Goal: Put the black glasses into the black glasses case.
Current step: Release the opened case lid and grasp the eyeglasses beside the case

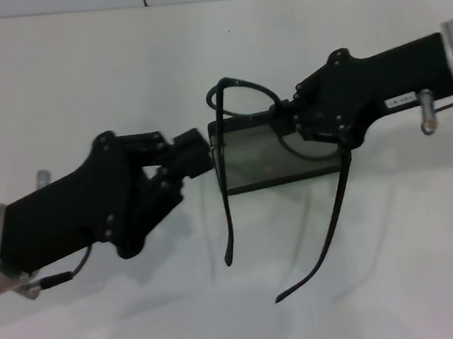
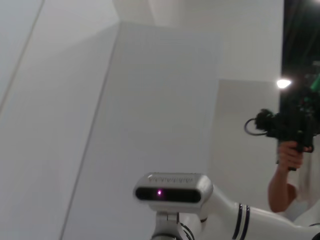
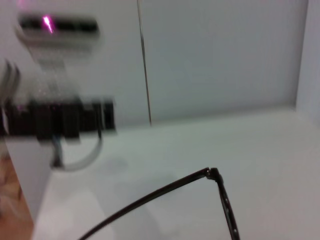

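Head view: the right gripper (image 1: 292,116) is clenched on the black glasses (image 1: 240,103) at the frame front, holding them above the open black glasses case (image 1: 270,158), temples hanging toward the robot. The left gripper (image 1: 198,152) is near the case's left end. Case lining appears bare.

arms (image 1: 60,207): matte black | silver cuffs | thin cables | white label

Black glasses (image 1: 242,127): one lens hidden behind right tool (image 1: 306,116). Black glasses case (image 1: 278,156): right end partly covered by right tool; lettering indiscernible.
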`<action>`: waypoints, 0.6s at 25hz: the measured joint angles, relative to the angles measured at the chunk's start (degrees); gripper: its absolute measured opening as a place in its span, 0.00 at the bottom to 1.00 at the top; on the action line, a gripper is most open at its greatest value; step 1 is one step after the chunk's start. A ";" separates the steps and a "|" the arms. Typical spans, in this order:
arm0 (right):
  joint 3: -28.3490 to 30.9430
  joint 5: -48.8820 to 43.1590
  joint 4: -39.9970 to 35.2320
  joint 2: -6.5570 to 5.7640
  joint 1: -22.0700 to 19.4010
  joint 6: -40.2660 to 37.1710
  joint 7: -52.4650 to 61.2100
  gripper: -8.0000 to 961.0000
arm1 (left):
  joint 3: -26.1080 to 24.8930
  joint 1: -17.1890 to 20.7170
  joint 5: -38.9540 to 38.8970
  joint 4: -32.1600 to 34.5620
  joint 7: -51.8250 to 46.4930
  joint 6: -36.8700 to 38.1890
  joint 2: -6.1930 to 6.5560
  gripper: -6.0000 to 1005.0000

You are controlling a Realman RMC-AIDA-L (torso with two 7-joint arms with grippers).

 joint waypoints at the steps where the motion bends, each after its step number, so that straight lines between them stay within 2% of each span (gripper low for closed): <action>1: 0.23 1.70 0.28 0.01 -0.61 -0.21 -1.34 0.10 | 0.50 -0.52 0.02 -0.18 -0.14 0.02 0.00 0.13; 6: 0.63 15.06 4.23 0.04 -4.67 -2.16 -11.66 0.09 | 3.89 -2.61 -0.47 0.04 0.28 0.59 0.00 0.08; 9: 1.09 21.39 8.41 -0.04 -5.03 -5.13 -16.47 0.08 | 3.92 -3.04 -0.95 -0.12 0.17 0.71 -0.03 0.06; 15: 2.68 24.10 12.58 0.04 -4.41 -8.58 -18.86 0.07 | 3.96 -3.71 -1.30 -0.69 0.00 0.71 -0.10 0.05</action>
